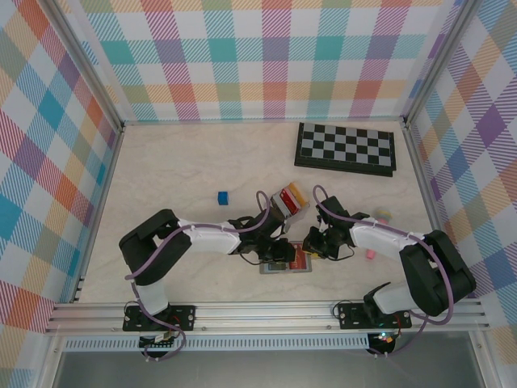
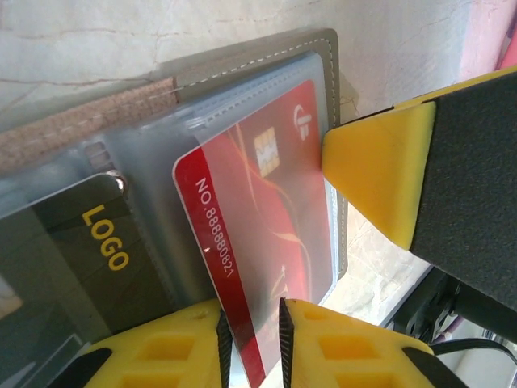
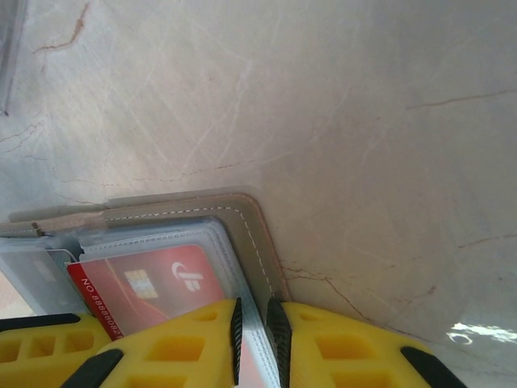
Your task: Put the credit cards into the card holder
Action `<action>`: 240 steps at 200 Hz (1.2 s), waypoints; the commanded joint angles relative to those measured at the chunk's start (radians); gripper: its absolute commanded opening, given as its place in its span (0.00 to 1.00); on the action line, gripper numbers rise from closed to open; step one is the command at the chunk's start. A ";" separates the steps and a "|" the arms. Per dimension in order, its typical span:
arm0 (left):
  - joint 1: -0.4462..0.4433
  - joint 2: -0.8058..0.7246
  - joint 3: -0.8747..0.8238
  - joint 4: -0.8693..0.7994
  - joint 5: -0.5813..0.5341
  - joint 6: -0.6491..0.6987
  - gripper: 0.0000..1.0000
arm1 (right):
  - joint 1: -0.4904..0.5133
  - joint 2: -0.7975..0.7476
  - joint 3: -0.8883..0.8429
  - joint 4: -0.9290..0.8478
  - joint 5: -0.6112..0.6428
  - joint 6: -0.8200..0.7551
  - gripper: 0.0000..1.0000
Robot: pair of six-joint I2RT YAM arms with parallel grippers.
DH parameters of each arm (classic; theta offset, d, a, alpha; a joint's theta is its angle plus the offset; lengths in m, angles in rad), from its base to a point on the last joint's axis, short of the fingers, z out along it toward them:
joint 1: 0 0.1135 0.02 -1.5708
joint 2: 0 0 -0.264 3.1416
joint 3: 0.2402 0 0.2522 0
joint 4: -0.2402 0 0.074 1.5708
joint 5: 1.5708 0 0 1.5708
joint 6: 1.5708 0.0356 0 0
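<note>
The grey card holder (image 2: 242, 63) lies open on the table near the front edge (image 1: 279, 267). A red credit card (image 2: 258, 210) sits partly inside its clear right slot, one corner sticking out. That corner stands between the pads of my left gripper (image 2: 250, 314), which is open with a gap beside the card. A black credit card marked LOGO (image 2: 89, 250) fills the slot to the left. My right gripper (image 3: 257, 314) is part open around the card holder's (image 3: 242, 212) clear sleeve edge, right beside the red card (image 3: 145, 279). One right fingertip (image 2: 376, 174) touches the holder's edge.
A small upright rack of coloured cards (image 1: 289, 200) stands just behind the two grippers. A chessboard (image 1: 346, 148) lies at the back right and a blue cube (image 1: 222, 196) to the left. Small pink and yellow items (image 1: 380, 215) sit by the right arm.
</note>
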 commanded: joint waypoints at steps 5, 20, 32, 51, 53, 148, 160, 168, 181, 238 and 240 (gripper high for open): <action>-0.036 0.026 0.049 -0.008 0.046 0.035 0.25 | 0.015 0.034 -0.039 -0.014 0.067 0.014 0.22; -0.037 0.030 0.056 -0.016 0.046 0.038 0.26 | 0.014 0.034 -0.037 -0.016 0.069 0.015 0.22; -0.037 0.023 0.049 -0.021 0.034 0.037 0.28 | 0.014 0.031 -0.035 -0.020 0.073 0.017 0.22; -0.037 -0.006 0.040 -0.061 -0.011 0.041 0.32 | 0.014 0.024 -0.030 -0.032 0.085 0.016 0.23; -0.037 -0.009 0.040 -0.064 -0.015 0.043 0.32 | 0.014 0.022 -0.029 -0.034 0.087 0.014 0.23; 0.045 -0.292 -0.026 -0.246 -0.284 0.036 0.57 | 0.013 -0.173 0.144 -0.238 0.206 -0.054 0.40; 0.084 -0.305 -0.024 -0.266 -0.298 0.026 0.56 | 0.013 -0.192 0.177 -0.269 0.241 -0.070 0.42; 0.117 -0.304 -0.018 -0.281 -0.306 0.010 0.56 | 0.013 -0.199 0.197 -0.282 0.262 -0.084 0.45; 0.177 -0.291 -0.009 -0.289 -0.299 -0.019 0.55 | 0.014 -0.198 0.230 -0.295 0.292 -0.113 0.48; 0.323 -0.125 0.122 -0.233 -0.180 -0.089 0.60 | 0.013 -0.089 0.379 -0.327 0.312 -0.233 0.50; 0.324 -0.119 0.128 -0.233 -0.180 -0.091 0.60 | 0.013 -0.087 0.383 -0.326 0.313 -0.235 0.50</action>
